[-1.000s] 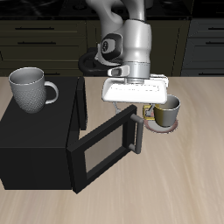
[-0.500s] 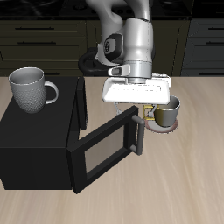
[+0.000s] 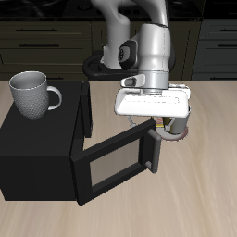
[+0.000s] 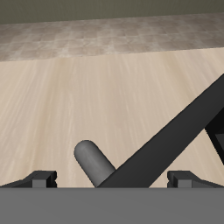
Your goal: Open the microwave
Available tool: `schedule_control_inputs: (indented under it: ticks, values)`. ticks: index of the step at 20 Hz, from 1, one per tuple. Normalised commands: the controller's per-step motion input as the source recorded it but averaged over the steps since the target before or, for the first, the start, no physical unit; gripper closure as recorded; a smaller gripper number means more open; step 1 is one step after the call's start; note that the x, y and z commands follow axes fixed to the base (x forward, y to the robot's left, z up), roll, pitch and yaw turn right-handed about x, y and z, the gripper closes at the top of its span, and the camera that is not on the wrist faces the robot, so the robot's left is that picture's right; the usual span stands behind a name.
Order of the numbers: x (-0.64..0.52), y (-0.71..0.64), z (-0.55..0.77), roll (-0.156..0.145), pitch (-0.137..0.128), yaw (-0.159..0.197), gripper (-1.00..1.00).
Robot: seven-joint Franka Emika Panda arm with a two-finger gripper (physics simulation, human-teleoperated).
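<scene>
From the wrist view I see my gripper [image 4: 112, 178] spread wide: the two fingertips [image 4: 40, 178] sit far apart at either edge, and nothing is pinched between them. The grey handle [image 4: 94, 161] of the door [image 4: 179, 131] pokes up in the gap, closer to one finger than the other. I cannot tell whether either finger touches the bar; neither pad appears to press on it. The dark door edge runs diagonally across the gap, and the wood table [image 4: 96, 96] fills the background.

In the exterior view the gripper [image 3: 151, 118] hangs just above the free end of the door [image 3: 116, 165], and the fingers show below the hand body, but contact cannot be read there. The handle [image 3: 149, 145] stands directly below the hand.

The microwave [image 3: 42, 153] sits on the table [image 3: 199, 176] near its front edge. Its door is swung well out from the body, hinged at the front corner, with the dark window facing the front. The open end of the door reaches toward the gripper, so the microwave body lies well to one side of it.

A grey mug [image 3: 33, 93] stands upright on top of the microwave. A second mug [image 3: 175, 123] sits on a small plate [image 3: 169, 135] just behind the gripper, partly hidden by it.
</scene>
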Motion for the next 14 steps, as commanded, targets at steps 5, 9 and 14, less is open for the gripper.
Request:
schedule_control_inputs:
  ticks: [5,9,14]
  values:
    - [0.09,0.12,0.01,0.023,0.027,-0.068,-1.00]
    - [0.11,0.21,0.02,0.050,0.004,-0.044,-1.00]
    - [0.10,0.20,0.04,0.029,0.002,-0.006,-1.00]
